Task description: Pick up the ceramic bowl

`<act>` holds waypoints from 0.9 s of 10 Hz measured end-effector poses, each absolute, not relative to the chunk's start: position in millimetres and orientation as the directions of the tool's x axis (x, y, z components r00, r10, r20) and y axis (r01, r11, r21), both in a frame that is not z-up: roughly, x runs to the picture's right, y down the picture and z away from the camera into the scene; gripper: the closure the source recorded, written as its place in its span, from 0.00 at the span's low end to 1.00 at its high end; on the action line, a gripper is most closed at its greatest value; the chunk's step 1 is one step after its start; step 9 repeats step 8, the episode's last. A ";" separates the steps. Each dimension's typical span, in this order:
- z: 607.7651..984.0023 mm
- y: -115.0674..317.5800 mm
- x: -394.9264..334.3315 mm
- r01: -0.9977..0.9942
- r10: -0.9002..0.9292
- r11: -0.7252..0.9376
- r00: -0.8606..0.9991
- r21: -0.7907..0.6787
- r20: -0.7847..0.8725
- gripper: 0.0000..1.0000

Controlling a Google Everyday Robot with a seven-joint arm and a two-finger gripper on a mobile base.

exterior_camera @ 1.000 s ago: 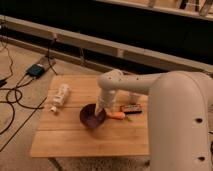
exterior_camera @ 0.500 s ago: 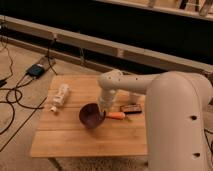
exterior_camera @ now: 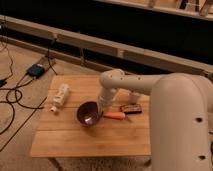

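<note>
The ceramic bowl (exterior_camera: 88, 114), dark maroon with a glossy inside, is at the middle of the wooden table (exterior_camera: 75, 140). It is tilted, with its opening turned toward the camera. My gripper (exterior_camera: 103, 105) comes down from the white arm (exterior_camera: 165, 100) and is at the bowl's right rim, holding it. The fingertips are hidden behind the rim.
A white bottle (exterior_camera: 60, 97) lies on its side at the table's left. An orange object (exterior_camera: 116, 115) and a small dark object (exterior_camera: 131, 108) lie just right of the bowl. A whitish cup (exterior_camera: 135, 97) stands behind them. Cables and a box (exterior_camera: 37, 70) lie on the floor at left.
The bowl has tipped up and shifted slightly left with the gripper at its rim. The arm has moved a little with it.
</note>
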State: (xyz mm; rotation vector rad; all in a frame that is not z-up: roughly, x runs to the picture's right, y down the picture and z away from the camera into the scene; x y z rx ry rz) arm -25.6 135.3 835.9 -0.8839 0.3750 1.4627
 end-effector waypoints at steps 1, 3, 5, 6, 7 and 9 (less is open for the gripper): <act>829.4 129.3 -28.5 -0.938 0.701 -0.143 0.130 -0.317 -0.702 0.97; 819.5 121.7 -28.9 -0.916 0.697 -0.193 0.126 -0.353 -0.706 0.97; 813.7 118.6 -24.0 -0.903 0.677 -0.240 0.108 -0.357 -0.728 0.97; 813.2 117.7 -19.8 -0.900 0.665 -0.258 0.098 -0.351 -0.741 0.97; 813.0 116.8 -17.6 -0.899 0.658 -0.264 0.096 -0.349 -0.747 0.97; 814.1 116.0 -15.8 -0.899 0.656 -0.266 0.095 -0.347 -0.749 0.97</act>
